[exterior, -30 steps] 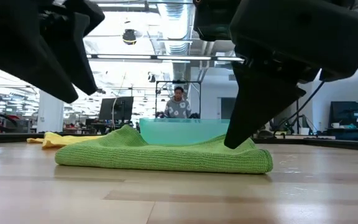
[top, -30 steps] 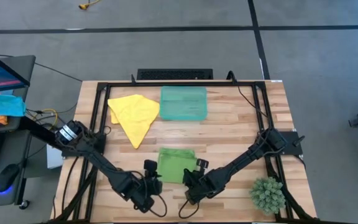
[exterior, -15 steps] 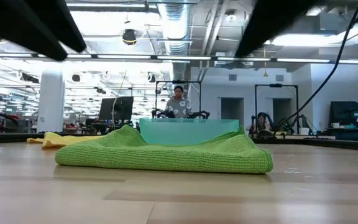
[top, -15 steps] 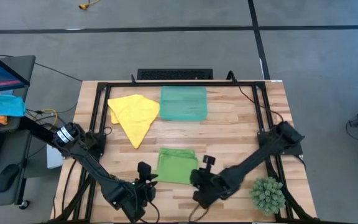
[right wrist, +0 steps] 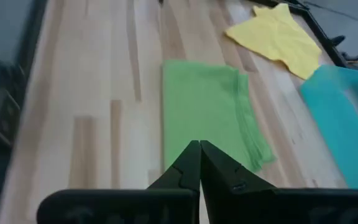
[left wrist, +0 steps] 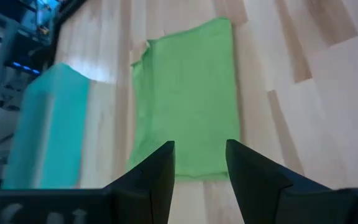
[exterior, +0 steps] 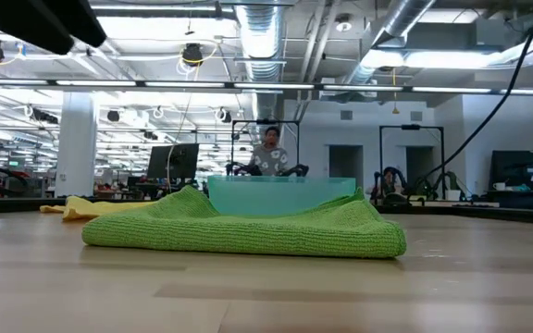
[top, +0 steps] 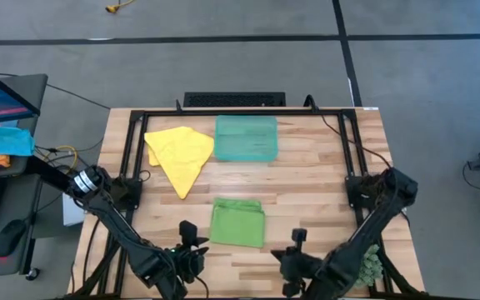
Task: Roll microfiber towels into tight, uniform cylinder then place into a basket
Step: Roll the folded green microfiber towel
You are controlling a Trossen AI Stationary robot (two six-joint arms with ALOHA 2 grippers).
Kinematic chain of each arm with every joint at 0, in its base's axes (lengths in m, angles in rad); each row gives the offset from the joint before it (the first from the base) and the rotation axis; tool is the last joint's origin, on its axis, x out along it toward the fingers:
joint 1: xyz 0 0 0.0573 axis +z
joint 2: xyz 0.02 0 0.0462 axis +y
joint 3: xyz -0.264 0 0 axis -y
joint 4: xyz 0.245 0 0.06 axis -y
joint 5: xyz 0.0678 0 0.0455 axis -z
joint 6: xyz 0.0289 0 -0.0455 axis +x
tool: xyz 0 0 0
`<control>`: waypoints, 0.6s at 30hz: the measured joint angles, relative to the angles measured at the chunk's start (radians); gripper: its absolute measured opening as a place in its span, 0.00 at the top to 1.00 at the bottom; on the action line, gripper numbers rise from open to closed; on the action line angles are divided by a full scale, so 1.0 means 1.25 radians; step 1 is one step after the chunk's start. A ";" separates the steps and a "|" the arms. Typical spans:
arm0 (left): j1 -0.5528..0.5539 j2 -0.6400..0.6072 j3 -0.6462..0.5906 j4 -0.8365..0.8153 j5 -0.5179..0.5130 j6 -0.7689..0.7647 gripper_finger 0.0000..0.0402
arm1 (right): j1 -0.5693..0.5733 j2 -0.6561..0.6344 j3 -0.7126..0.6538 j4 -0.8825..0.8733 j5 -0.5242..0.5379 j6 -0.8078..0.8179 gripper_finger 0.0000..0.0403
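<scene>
**A:** Start at your left claw (left wrist: pixel 201 163) — its fingers stand parted with nothing between them, hanging above the bench (top: pixel 307 179) just short of the near edge of the green towel (top: pixel 237 222). The right claw (right wrist: pixel 199 163) has its tips pressed together, also empty, and sits off the towel's near right corner, close to the front edge of the bench.

**B:** Why are both parked there, do you think?

**A:** My guess is you're getting ready to roll. The green towel lies as a flat folded rectangle in the middle of the bench, not yet a cylinder, so both claws sit on the near side where a roll could begin. The yellow towel (top: pixel 179 152) lies spread and crumpled at the far left, touching or just beside the basket (top: pixel 246 137), which looks empty.

**B:** Anything you can't make out?

**A:** From table height the green towel blocks the basket's lower wall — only its upper part shows — and part of the yellow towel. The right claw in the overhead view is clear of the small plant (top: pixel 365 260), but its exact height is unclear. A person (exterior: pixel 268 153) stands in the room behind.
</scene>
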 joint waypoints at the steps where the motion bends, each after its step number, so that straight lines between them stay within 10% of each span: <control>1: 0.000 0.000 0.000 0.000 0.004 -0.007 0.66 | -0.002 0.010 0.003 0.015 0.005 0.000 0.92; 18: -0.002 0.109 -0.003 -0.005 -0.004 -0.014 0.66 | -0.061 0.115 0.001 0.060 -0.075 -0.015 0.93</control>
